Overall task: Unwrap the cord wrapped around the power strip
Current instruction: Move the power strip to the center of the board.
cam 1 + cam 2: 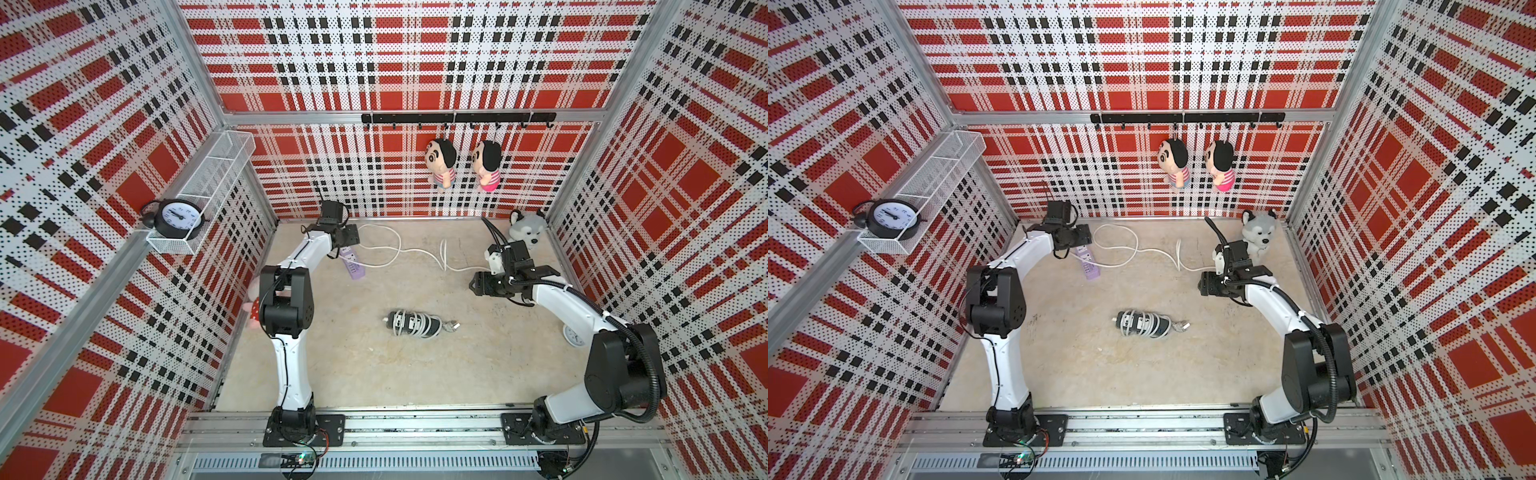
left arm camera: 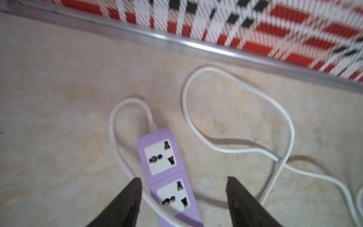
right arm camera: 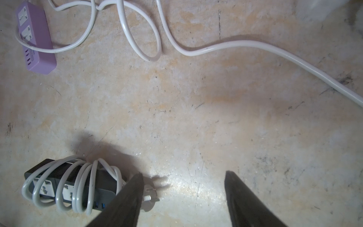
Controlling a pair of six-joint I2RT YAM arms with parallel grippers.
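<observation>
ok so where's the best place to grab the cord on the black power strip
Take the plug, the loose end poking out past the black power strip on the right arm's side. It lies on the table, clear of the tight coils, so come down from above with the right gripper.

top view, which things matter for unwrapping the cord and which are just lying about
job: black power strip, its wrapped cord, purple power strip, its loose cord
lying about: alarm clock, wire basket, hanging dolls, husky plush
</observation>
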